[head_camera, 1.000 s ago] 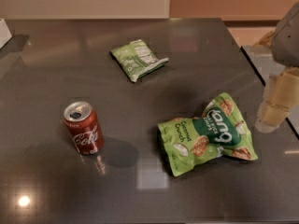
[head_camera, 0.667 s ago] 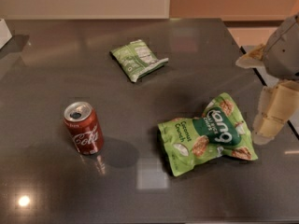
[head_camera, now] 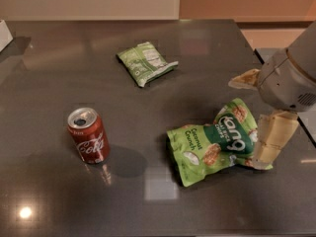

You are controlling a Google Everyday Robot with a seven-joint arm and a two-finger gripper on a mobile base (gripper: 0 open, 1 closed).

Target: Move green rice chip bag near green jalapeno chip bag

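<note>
Beside the green rice chip bag (head_camera: 210,144), the end effector (head_camera: 248,121) hangs angled, released.

Bare worktop (head_camera: 197,98) runs between green rice chip bag (head_camera: 212,149) and green jalapeno chip bag (head_camera: 146,62); the cola can (head_camera: 88,135) stands well left. The hand (head_camera: 249,121), fingers spread, flanks the larger bag's right end.

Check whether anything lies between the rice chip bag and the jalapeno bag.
Nothing visible: only bare table between the rice chip bag and jalapeno bag. The soda can stands off left. The open claw is at the rice bag's right end.
</note>
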